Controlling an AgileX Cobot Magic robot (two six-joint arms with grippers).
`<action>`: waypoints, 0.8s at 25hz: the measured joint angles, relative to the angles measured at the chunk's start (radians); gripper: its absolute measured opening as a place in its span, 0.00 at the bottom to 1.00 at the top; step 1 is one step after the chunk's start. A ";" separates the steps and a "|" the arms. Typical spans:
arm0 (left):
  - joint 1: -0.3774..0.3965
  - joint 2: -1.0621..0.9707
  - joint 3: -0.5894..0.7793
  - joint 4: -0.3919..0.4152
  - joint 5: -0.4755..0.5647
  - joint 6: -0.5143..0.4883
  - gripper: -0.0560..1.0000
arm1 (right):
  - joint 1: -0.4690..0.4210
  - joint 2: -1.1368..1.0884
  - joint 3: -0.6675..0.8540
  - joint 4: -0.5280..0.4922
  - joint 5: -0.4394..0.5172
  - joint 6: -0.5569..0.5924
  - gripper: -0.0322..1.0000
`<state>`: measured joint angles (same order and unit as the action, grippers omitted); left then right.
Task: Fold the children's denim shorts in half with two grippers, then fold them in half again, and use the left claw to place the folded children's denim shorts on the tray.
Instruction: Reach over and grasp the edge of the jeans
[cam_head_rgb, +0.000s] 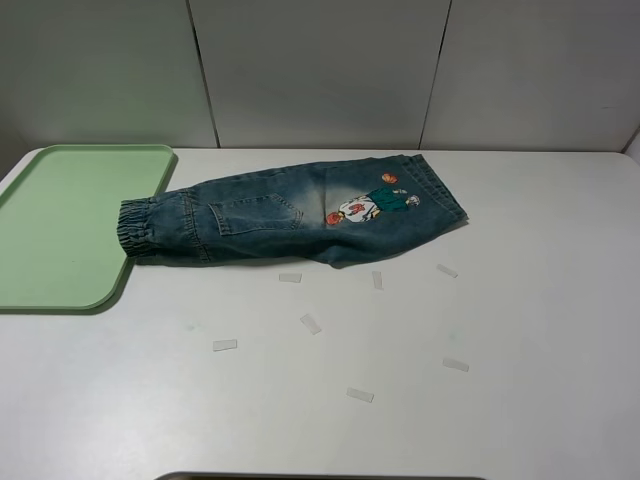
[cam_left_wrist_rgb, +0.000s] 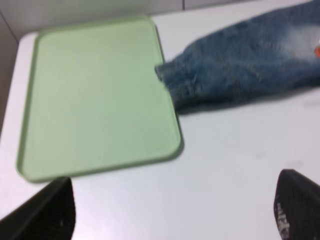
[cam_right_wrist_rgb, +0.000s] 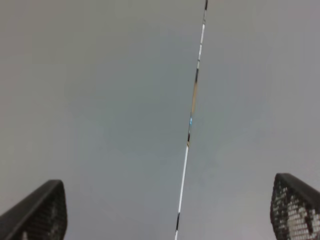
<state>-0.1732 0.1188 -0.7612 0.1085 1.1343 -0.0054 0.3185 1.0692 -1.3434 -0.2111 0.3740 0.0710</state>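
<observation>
- At table centre, from the high camera: shorts lie flat, with the long axis roughly 9-to-3 o'clock, tipped a little toward 8-to-2.
- The gathered elastic end points to 9 o'clock, hard against the rim of the tray. From my left wrist camera it seems to lap the rim slightly, but I can't confirm that.
- The wider end with the cartoon patch points to about 2 o'clock, well apart from the tray.
- My left claw has its fingers spread wide with nothing between them. Its camera takes in the tray and the gathered end, so I judge that end is mine.
- My right claw is spread just as wide and holds nothing. Its camera sees only grey wall and a panel seam, no table and no denim.
- Neither arm shows in the high view, so both are well back from the cloth. I judge the left to be the better aimed.
- My read on the next fold is end over end along that 9-to-3 axis. Left takes the 9 o'clock end, and right has to swing down onto the 2-to-3 o'clock end first.
- Tape scraps lie on the table at 6 o'clock of the shorts, two of them just beside the near hem. Keep the fingers off them.
</observation>
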 joint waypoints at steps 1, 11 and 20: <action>0.000 -0.019 0.024 0.000 0.005 -0.007 0.80 | 0.000 -0.008 0.000 0.011 0.000 -0.008 0.63; 0.000 -0.124 0.182 -0.020 -0.014 -0.022 0.80 | 0.000 -0.032 0.000 0.042 0.018 -0.020 0.63; 0.000 -0.124 0.277 -0.108 -0.074 -0.008 0.80 | 0.000 -0.032 0.000 0.044 0.051 -0.035 0.63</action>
<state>-0.1732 -0.0057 -0.4845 0.0000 1.0602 -0.0138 0.3185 1.0368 -1.3434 -0.1668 0.4246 0.0361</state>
